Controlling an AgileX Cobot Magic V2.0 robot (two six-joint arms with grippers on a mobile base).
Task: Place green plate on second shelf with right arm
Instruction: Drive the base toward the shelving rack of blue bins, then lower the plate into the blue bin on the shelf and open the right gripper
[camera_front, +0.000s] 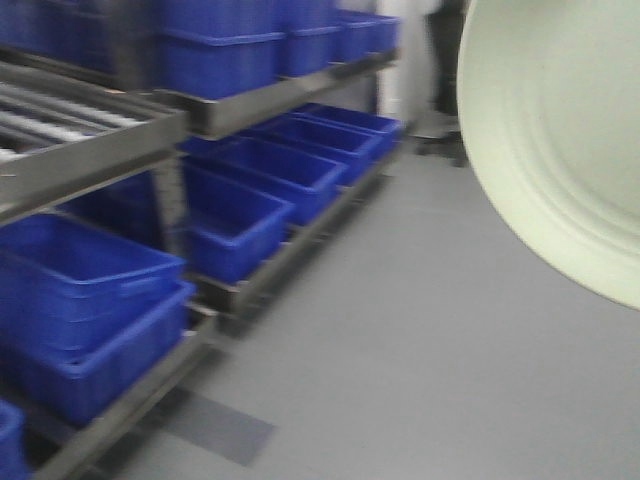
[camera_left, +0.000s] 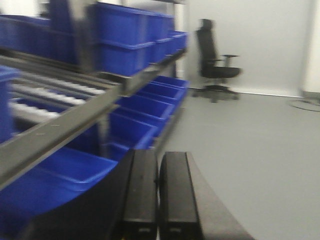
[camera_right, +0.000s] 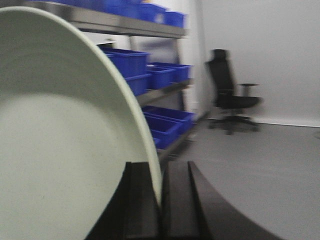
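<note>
- The right gripper (camera_right: 161, 200) pinches the rim of the round, glossy, pale sage-green plate (camera_right: 60, 150), holding it upright, probably for carrying toward the grey metal shelf rack (camera_front: 90, 160).
- The left gripper (camera_left: 158, 195) is pressed together and empty.

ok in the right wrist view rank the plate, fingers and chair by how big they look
1. plate, though it sits right at the camera
2. fingers, also very near
3. chair, smallest, farther back by the wall
</note>
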